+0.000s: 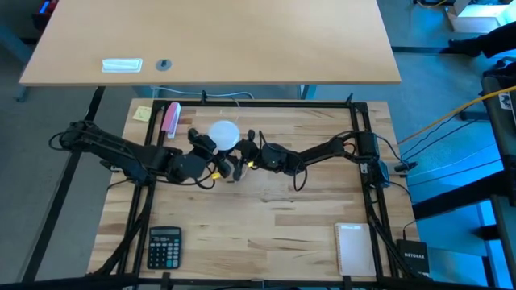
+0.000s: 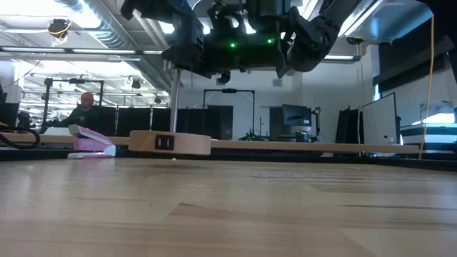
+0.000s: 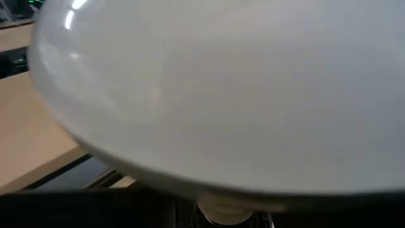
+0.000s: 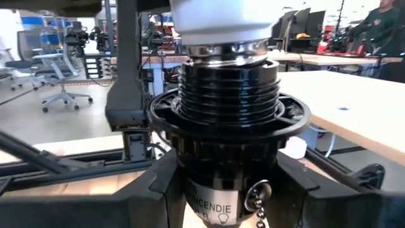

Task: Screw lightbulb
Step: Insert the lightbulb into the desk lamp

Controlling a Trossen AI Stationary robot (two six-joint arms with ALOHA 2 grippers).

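The white lightbulb [image 1: 224, 132] is held up above the table's far middle; its frosted globe [image 3: 221, 88] fills the left wrist view. Its narrow base [image 4: 221, 25] sits in the top of a black threaded socket [image 4: 228, 126] with a pull chain. My left gripper [image 1: 211, 145] is at the bulb's left side, shut on it. My right gripper [image 1: 242, 157] comes from the right and is shut on the socket. In the low view both grippers [image 2: 228, 50] hang well clear of the table top. My left gripper holds the lightbulb from the table's left side, near where the globe narrows to the neck [image 3: 228, 212]. The globe hides the fingers, so the kind of hold does not show. The bulb is lifted clear of the table. My right gripper pinches the socket's lower body [image 4: 190, 190] between its two fingers [image 4: 158, 190], one on each side. The socket stands upright in the wrist view with its threaded collar [image 4: 228, 88] above the fingers. It is lifted clear of the table.
The socket's flat wooden base [image 2: 170, 143] with a black outlet hangs just above the table below the grippers. A pink stapler [image 1: 171, 118] and a yellow note [image 1: 143, 113] lie at the far left. A calculator [image 1: 164, 246] and a notepad [image 1: 353, 248] lie near the front edge.
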